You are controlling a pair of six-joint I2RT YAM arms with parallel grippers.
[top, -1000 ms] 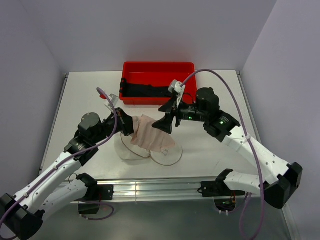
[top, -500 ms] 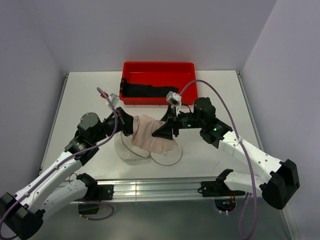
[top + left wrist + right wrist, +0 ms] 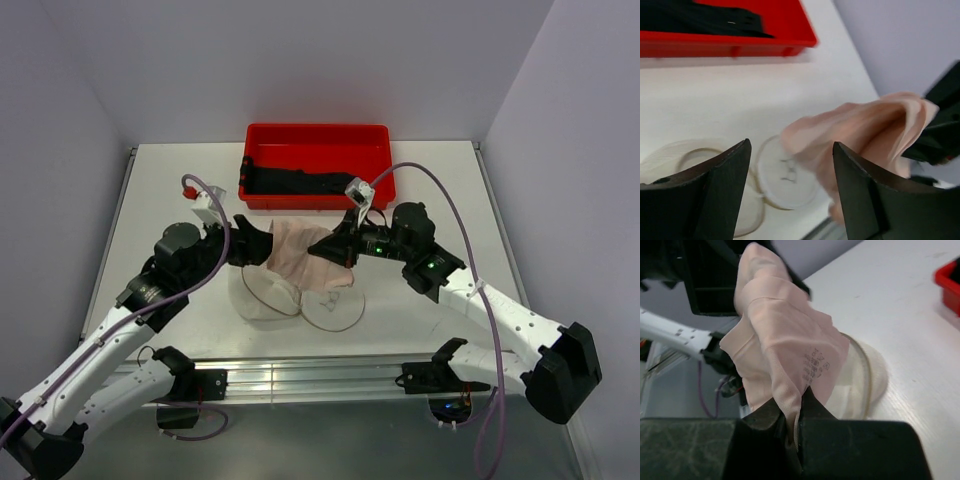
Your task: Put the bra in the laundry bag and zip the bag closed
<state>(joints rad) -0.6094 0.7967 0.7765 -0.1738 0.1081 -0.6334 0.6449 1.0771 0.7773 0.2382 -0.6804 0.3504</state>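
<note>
Pink bra (image 3: 785, 340) in closed right gripper (image 3: 793, 412); left gripper (image 3: 791, 150) agape, empty; laundry bag (image 3: 258, 300) half-hidden beneath.

Robot lab test cell: plain pale walls (image 3: 300, 60) boxing in white table (image 3: 440, 190), aluminium mounting rail (image 3: 310, 378) along near edge, purple cables (image 3: 415, 165) looping overhead.

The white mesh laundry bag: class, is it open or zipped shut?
Open: the round white mesh laundry bag has its flat round lid flipped out flat beside it; the pale pink fabric bra hangs above, outside.
</note>
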